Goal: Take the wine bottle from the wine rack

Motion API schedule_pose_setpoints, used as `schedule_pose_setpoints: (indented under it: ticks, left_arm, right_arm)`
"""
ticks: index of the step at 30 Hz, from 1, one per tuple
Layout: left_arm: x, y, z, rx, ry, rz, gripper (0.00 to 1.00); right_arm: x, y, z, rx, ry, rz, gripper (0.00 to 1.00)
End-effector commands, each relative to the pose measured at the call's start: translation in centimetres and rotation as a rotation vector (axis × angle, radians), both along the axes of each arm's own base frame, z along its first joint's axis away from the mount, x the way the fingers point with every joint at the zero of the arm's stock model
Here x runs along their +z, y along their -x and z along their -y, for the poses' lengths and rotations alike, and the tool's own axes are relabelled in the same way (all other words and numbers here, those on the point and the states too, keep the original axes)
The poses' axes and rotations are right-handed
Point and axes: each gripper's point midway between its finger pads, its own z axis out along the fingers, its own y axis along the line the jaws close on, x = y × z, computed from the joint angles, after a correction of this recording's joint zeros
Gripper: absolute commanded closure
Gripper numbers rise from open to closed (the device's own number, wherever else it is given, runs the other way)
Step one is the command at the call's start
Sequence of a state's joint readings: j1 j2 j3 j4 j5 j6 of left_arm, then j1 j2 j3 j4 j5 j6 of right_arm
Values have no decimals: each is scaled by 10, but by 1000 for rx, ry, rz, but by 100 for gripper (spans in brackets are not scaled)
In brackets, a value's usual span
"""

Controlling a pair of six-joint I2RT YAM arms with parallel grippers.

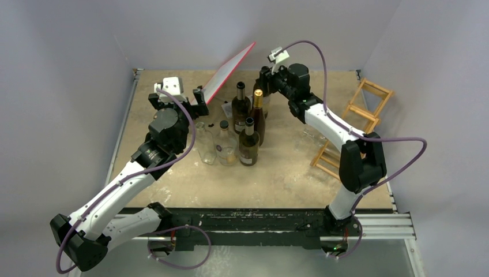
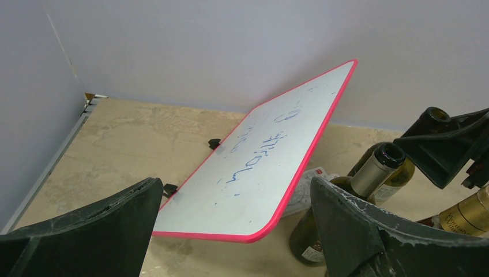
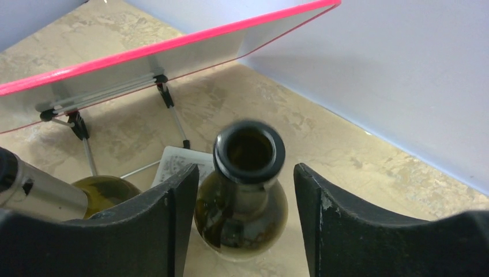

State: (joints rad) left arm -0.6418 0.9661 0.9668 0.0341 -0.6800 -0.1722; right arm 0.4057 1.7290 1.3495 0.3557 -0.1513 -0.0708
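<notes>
Looking down from above on a beige stone-patterned bench (image 1: 173,184) with two black-and-white arms reaching in. Showing, in this view alone, the open lattice wine rack of thin light-brown wooden bars (image 1: 363,112), sitting askew at the bench's right edge, well apart from both grippers.

Finding the dark green glass wine bottle (image 3: 242,213) off that rack, standing upright on the bench at the back of a cluster of other glass bottles (image 1: 249,144). Straddling its neck with the right gripper (image 3: 247,173), jaws apart, one black finger on either side, a gap showing at the right finger; uncorked mouth facing the right wrist camera.

Spreading the left gripper (image 2: 235,184) wide too, gripping nothing, pointing at a white flat board with a red edge (image 2: 271,156) propped at a slant.

Revealing blue handwriting on the board only in the left wrist view, too scrawled to read. Revealing the board's thin metal legs (image 3: 173,112) and a white printed card (image 3: 173,164) beneath it best in the right wrist view, the print too small to read. Showing pale labels on the bottles from above, none legible.
</notes>
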Motion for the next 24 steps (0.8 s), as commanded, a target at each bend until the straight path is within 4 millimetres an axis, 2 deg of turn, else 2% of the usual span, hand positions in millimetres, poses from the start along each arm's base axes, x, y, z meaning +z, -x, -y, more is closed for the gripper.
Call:
schedule_pose_setpoints:
  ticks: [1,6,9,12,18,22,24]
  left_arm:
    - [14,1,-1,-6,32,37,1]
    - [15,1,0,-10,35,37,1]
    - [16,1,0,-11,38,39,1]
    - [16,2,0,-13,39,40,1]
    - [16,2,2,-19,43,40,1]
    - [15,1,5,-33,43,37,1]
    - [14,1,7,-38,46,34,1]
  right_arm:
    - [49,-2,1,-13,-22,71,35]
    - [73,13,11,-24,-10,90,30]
    - [89,29,27,-64,19,105,28]
    - [93,48,49,-122,64,91,26]
    - [73,94,78,-182,80,-27,27]
    - [59,119,99,-317,-43,-150,24]
    - [48,130,104,-358,-82,-229,24]
